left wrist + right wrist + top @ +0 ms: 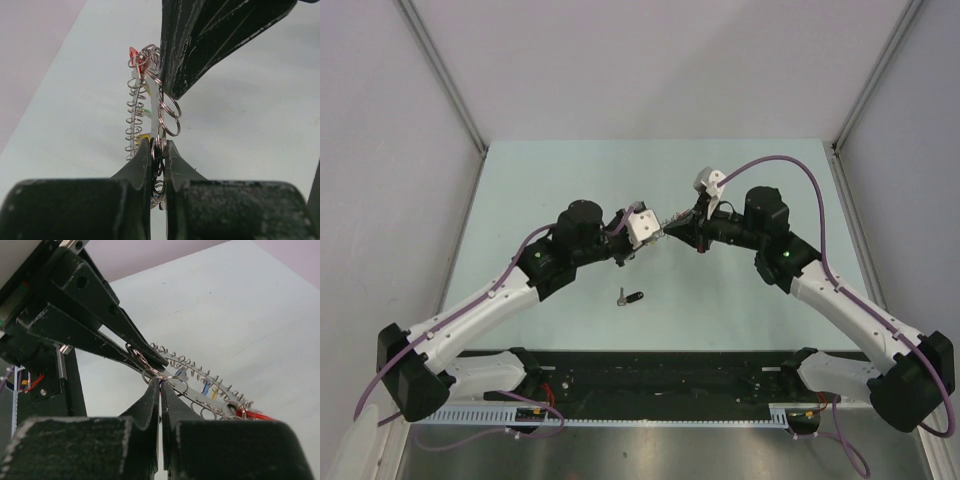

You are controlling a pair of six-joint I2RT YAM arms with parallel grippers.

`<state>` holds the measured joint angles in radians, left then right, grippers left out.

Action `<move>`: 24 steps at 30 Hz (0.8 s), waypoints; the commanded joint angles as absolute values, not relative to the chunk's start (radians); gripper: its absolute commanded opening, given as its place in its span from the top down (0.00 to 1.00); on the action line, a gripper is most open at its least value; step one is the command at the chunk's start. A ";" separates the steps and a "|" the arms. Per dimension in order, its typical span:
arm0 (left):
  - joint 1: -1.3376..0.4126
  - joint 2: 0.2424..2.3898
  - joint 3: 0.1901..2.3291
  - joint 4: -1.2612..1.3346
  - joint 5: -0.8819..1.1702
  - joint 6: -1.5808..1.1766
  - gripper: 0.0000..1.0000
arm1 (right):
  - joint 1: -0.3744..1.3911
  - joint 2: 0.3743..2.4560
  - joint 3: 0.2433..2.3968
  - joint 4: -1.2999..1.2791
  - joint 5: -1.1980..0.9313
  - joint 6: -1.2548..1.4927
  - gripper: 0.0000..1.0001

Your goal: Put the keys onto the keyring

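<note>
Below, pale green table, grey walls.

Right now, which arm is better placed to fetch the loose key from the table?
Probably the left. The loose key lies on the table, nearer the left gripper than the right gripper. Both are shut on the keyring, so the right could hold it alone.

Two robot arms bend inward from left and right, fingertips almost meeting at the centre.
The left gripper and right gripper both have jaws pinched together.
</note>
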<state>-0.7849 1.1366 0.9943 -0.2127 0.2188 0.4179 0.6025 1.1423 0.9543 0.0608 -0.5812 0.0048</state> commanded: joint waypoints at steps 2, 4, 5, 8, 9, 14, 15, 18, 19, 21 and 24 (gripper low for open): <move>-0.769 1.117 1.066 -0.224 0.406 0.416 0.97 | 0.609 1.097 0.991 0.049 -0.707 -0.196 1.00; -0.750 1.115 1.066 -0.227 0.452 0.407 0.97 | 0.618 1.092 0.992 0.005 -0.700 -0.277 1.00; -0.744 1.111 1.062 -0.226 0.484 0.407 0.97 | 0.620 1.095 0.991 -0.021 -0.695 -0.302 1.00; -0.727 1.097 1.057 -0.224 0.494 0.410 0.97 | 0.624 1.094 0.991 -0.107 -0.666 -0.368 0.99; -0.718 1.095 1.055 -0.222 0.494 0.410 0.97 | 0.627 1.089 0.992 -0.148 -0.648 -0.377 0.98; -0.712 1.100 1.039 -0.215 0.453 0.431 0.96 | 0.646 1.037 0.991 -0.205 -0.594 -0.330 0.64; -0.712 1.103 1.037 -0.213 0.443 0.439 0.96 | 0.647 1.029 0.991 -0.207 -0.578 -0.315 0.62; -0.712 1.101 1.028 -0.212 0.414 0.459 0.96 | 0.660 1.009 0.991 -0.207 -0.503 -0.227 0.59; -0.712 1.098 1.022 -0.212 0.402 0.465 0.96 | 0.663 1.008 0.991 -0.204 -0.479 -0.169 0.58; -0.712 1.095 1.014 -0.207 0.359 0.479 0.95 | 0.681 1.002 0.991 -0.184 -0.393 -0.089 0.58; -0.713 1.092 1.003 -0.195 0.315 0.483 0.95 | 0.730 0.993 0.991 -0.176 -0.270 0.030 0.57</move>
<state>-0.7177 1.1358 1.0069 -0.2852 0.3725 0.4377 0.6796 1.0161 0.9558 -0.1898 -0.4572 -0.1604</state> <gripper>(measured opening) 0.084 0.426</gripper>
